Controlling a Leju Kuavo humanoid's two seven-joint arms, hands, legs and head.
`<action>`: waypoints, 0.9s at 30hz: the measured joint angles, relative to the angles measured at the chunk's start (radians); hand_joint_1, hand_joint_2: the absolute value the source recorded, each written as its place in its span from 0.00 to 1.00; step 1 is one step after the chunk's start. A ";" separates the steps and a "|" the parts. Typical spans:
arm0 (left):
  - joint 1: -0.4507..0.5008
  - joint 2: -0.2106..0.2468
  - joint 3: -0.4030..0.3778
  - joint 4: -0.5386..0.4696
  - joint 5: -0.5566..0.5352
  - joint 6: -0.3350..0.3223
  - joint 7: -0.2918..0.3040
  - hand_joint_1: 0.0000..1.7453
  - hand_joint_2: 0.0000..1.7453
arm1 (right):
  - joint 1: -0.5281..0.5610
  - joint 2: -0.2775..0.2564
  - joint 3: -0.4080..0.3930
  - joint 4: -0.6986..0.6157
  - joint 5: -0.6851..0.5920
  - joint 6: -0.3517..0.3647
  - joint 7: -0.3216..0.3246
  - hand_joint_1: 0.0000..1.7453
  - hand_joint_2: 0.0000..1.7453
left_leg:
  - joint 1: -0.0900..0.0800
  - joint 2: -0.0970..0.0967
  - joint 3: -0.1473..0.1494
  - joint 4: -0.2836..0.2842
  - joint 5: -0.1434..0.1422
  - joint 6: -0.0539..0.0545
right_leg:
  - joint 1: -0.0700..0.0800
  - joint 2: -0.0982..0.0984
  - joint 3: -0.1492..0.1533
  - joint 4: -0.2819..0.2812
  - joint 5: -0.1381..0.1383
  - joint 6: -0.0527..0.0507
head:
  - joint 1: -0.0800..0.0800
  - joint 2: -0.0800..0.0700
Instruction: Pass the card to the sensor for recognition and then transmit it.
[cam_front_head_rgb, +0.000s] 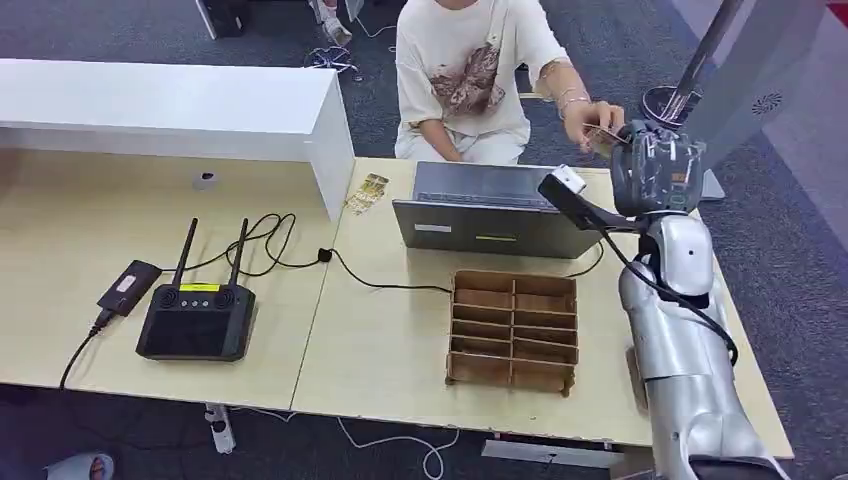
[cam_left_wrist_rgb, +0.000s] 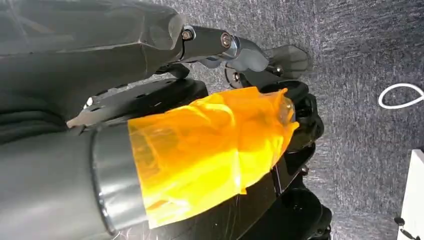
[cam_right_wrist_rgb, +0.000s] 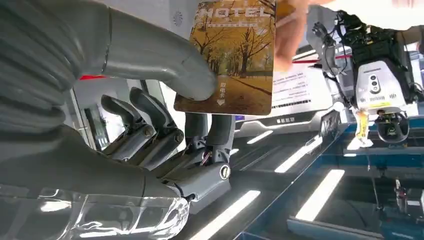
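— Scanning from the left, we pass the controller (cam_front_head_rgb: 197, 320) with its two antennas, then the laptop (cam_front_head_rgb: 487, 212) and the wooden divider tray (cam_front_head_rgb: 513, 329), all on the table (cam_front_head_rgb: 380, 340). Where is our card?

— Far right, raised above the table's back corner. The card (cam_right_wrist_rgb: 227, 60) sits between our right hand (cam_right_wrist_rgb: 170, 130) and a person's hand (cam_front_head_rgb: 590, 118); our thumb presses its face while the person's fingers touch its far edge.

— So do we have it?

— We judge it pinched, thumb against fingers behind. It looks thin, stiff, light and glossy, so it could slide; we would grip it by one short edge and keep the face clear for the sensor.

— And our left hand?

— Its wrist view gives us an orange wrap (cam_left_wrist_rgb: 210, 150) and dark parts; we cannot tell how its fingers lie.
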 joint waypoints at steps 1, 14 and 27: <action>0.000 0.000 0.000 0.000 0.000 0.000 0.000 0.00 0.00 | 0.000 0.000 0.000 0.000 0.000 0.000 0.000 1.00 1.00 | 0.000 0.000 0.000 0.000 0.000 0.000 | 0.000 0.000 0.000 0.000 0.000 0.000 | 0.000 0.000; 0.000 0.000 0.000 0.000 0.004 0.000 0.000 0.00 0.00 | 0.006 0.000 -0.003 -0.017 -0.020 -0.011 -0.011 1.00 1.00 | 0.000 0.000 0.000 0.000 0.000 0.000 | 0.000 0.000 0.000 0.000 0.000 0.000 | 0.000 0.000; 0.004 -0.001 0.001 0.000 0.024 0.017 0.010 0.00 0.00 | 0.100 0.030 -0.163 -0.310 -0.445 0.121 -0.092 1.00 1.00 | 0.000 -0.003 -0.001 0.000 0.000 0.000 | 0.000 -0.002 0.000 -0.001 0.000 0.000 | 0.000 0.000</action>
